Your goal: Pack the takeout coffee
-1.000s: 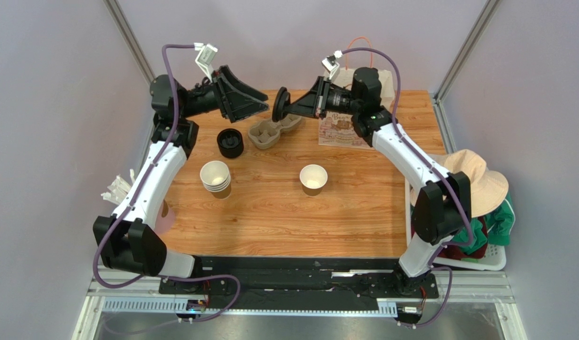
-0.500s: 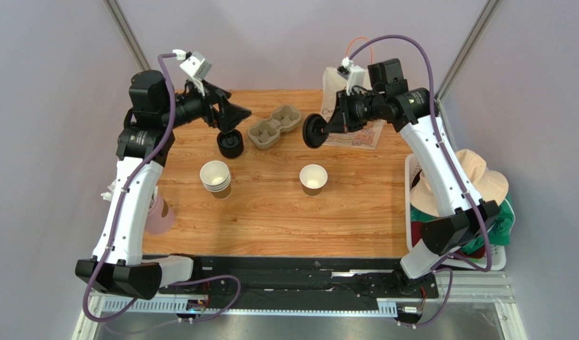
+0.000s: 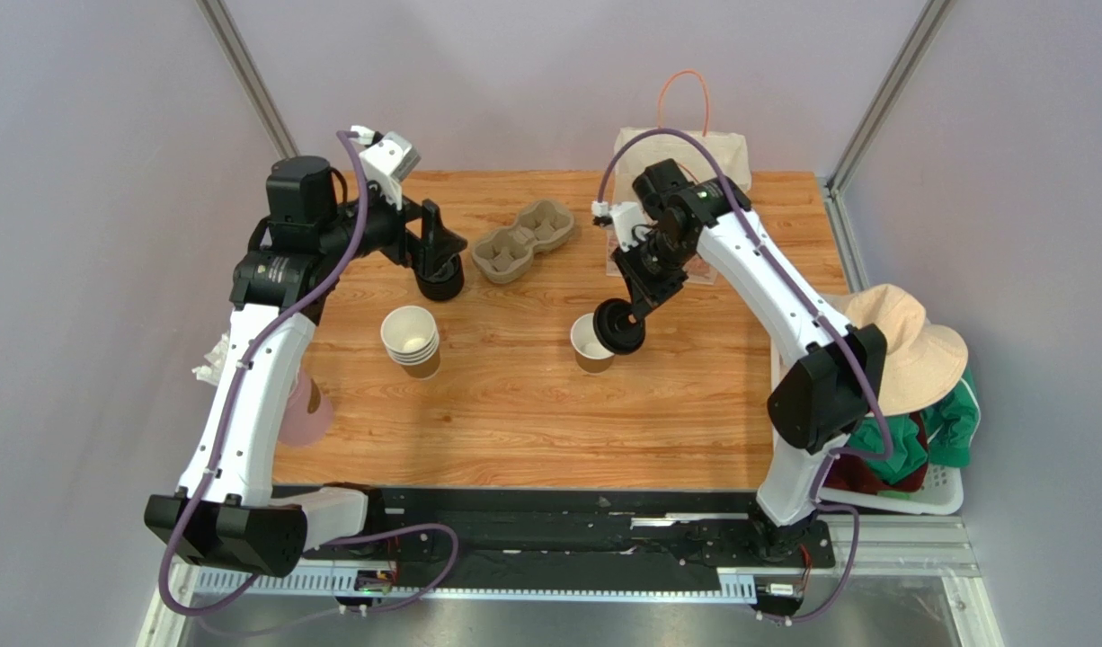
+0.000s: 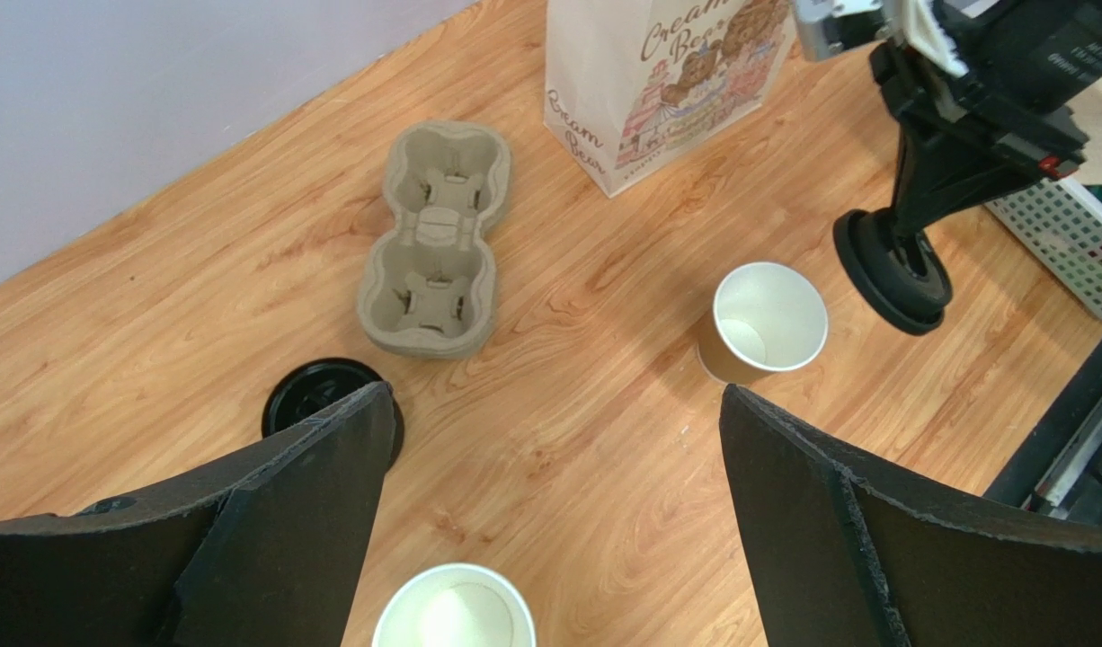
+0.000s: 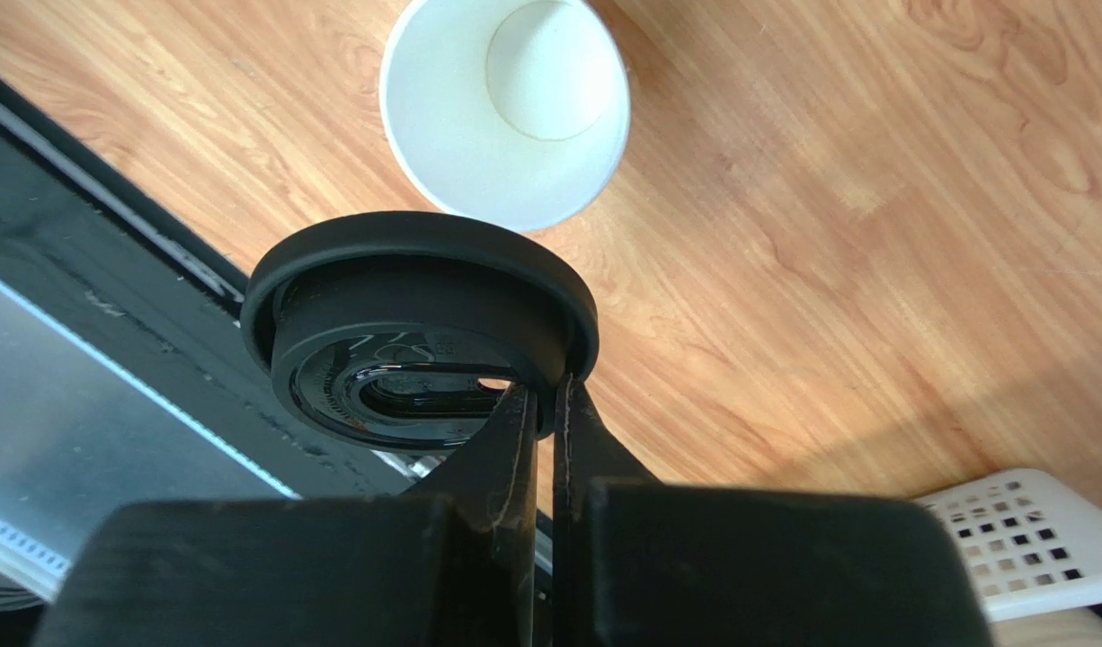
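Observation:
The takeout coffee is out of view; no cup here wears a lid. A single lidless brown cup (image 3: pixel 590 347) (image 5: pixel 507 108) (image 4: pixel 766 321) stands mid-table. My right gripper (image 3: pixel 634 307) (image 5: pixel 543 405) is shut on the rim of a black sip lid (image 3: pixel 619 328) (image 5: pixel 422 330) (image 4: pixel 894 270), held tilted just right of that cup and a little above it. My left gripper (image 3: pixel 435 250) (image 4: pixel 550 398) hangs wide open and holds nothing, over the stack of black lids (image 3: pixel 439 279) (image 4: pixel 320 395).
A stack of lidless cups (image 3: pixel 411 337) (image 4: pixel 449 613) stands at the left. A pulp two-cup carrier (image 3: pixel 523 243) (image 4: pixel 432 243) and a printed paper bag (image 4: pixel 665 74) sit at the back. A white basket with a hat (image 3: pixel 908 351) is off the table's right edge.
My right arm swung the lid from the back of the table down to beside the single cup. My left gripper opened wider and came down over the lid stack.

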